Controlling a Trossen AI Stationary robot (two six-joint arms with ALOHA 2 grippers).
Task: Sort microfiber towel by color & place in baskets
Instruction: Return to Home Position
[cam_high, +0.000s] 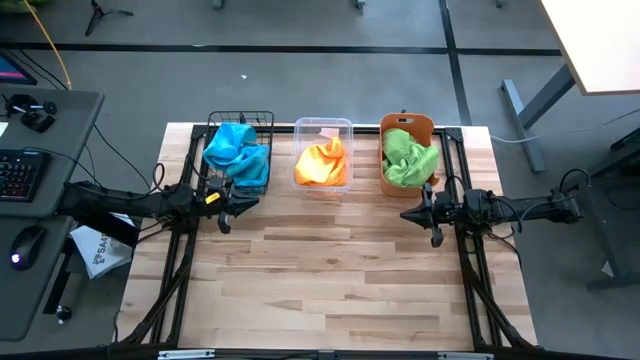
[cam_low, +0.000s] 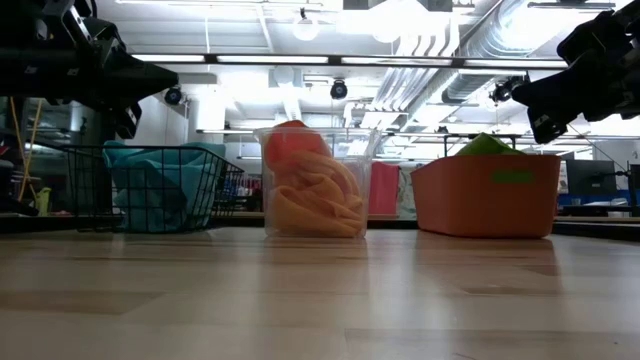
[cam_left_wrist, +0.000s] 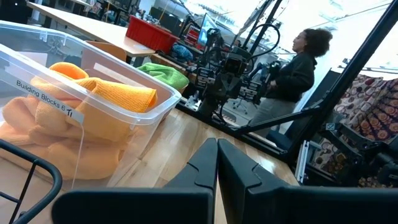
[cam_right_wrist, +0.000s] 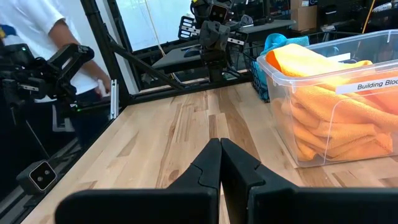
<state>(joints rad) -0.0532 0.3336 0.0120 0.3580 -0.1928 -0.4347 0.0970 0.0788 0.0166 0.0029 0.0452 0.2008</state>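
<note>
Turquoise towels (cam_high: 236, 152) fill the black wire basket (cam_high: 262, 118) at the far left. Orange towels (cam_high: 320, 163) lie in the clear tub (cam_high: 324, 126) in the middle. Green towels (cam_high: 408, 158) fill the orange bin (cam_high: 406, 124) on the right. My left gripper (cam_high: 254, 203) is shut and empty, above the table just near of the wire basket. My right gripper (cam_high: 404, 214) is shut and empty, just near of the orange bin. Their shut fingers show in the left wrist view (cam_left_wrist: 217, 163) and the right wrist view (cam_right_wrist: 220, 160).
The three containers stand in a row along the table's far edge. The wooden tabletop (cam_high: 330, 270) spreads bare between and near of the grippers. A person (cam_left_wrist: 292, 74) stands beyond the table's right side, another person (cam_right_wrist: 37, 37) beyond its left side.
</note>
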